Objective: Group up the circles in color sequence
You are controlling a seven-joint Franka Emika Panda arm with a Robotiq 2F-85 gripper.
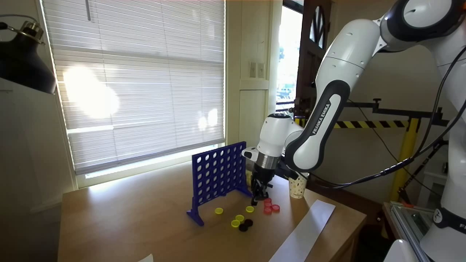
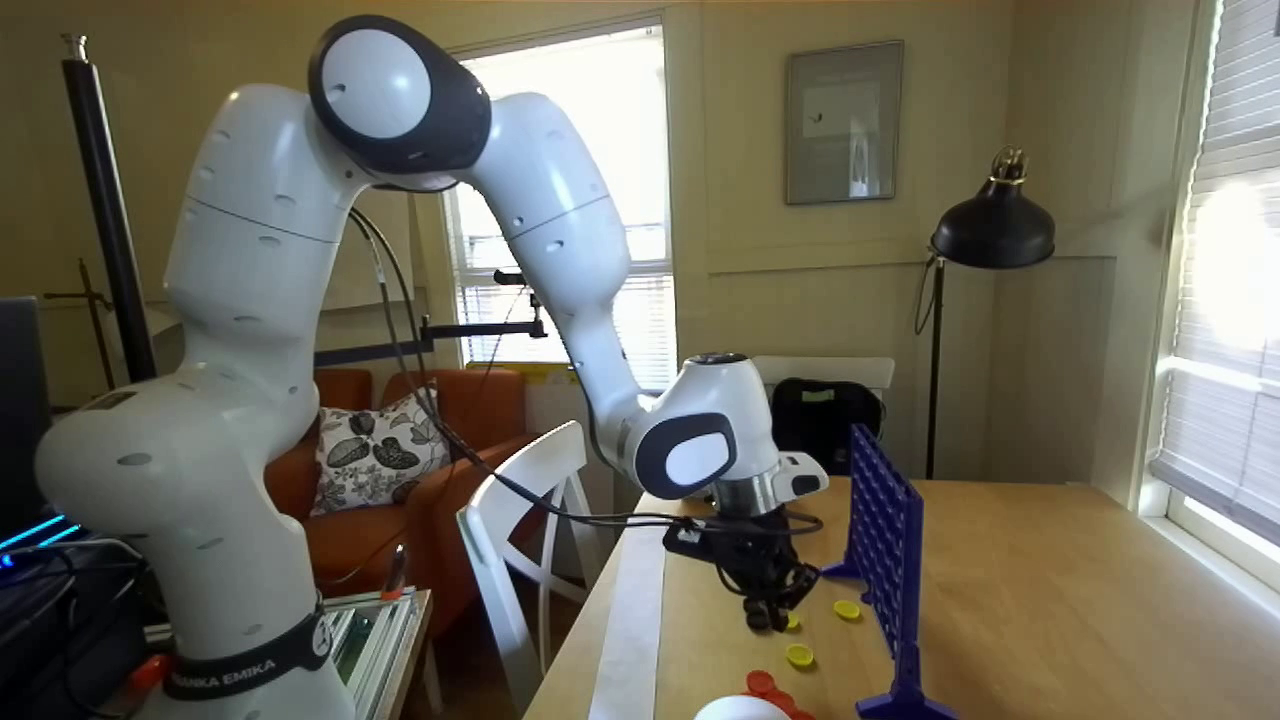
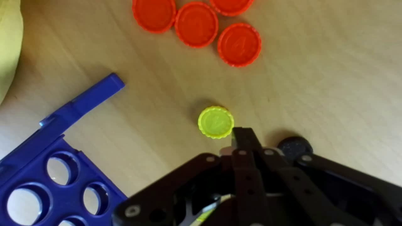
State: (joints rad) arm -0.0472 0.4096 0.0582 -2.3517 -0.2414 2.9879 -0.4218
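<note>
Overtravel is posing the risk: excess pushing could be driving the nearest yellow disc (image 3: pixel 216 122) into the red discs (image 3: pixel 197 25) or catching the blue grid (image 3: pixel 62 196). The tool (image 3: pixel 246 135), jaws together, gripping nothing, is pointing down just beside that disc on the table (image 1: pixel 138 203); contact is not showing clearly. The arm (image 1: pixel 344 63) is leaning over, elbow bent.

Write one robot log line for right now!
tool: shut near yellow disc | red discs: bunched | yellow discs: partly scattered | black discs: side by side

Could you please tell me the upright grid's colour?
The upright grid is dark blue, showing best in an exterior view.
</note>
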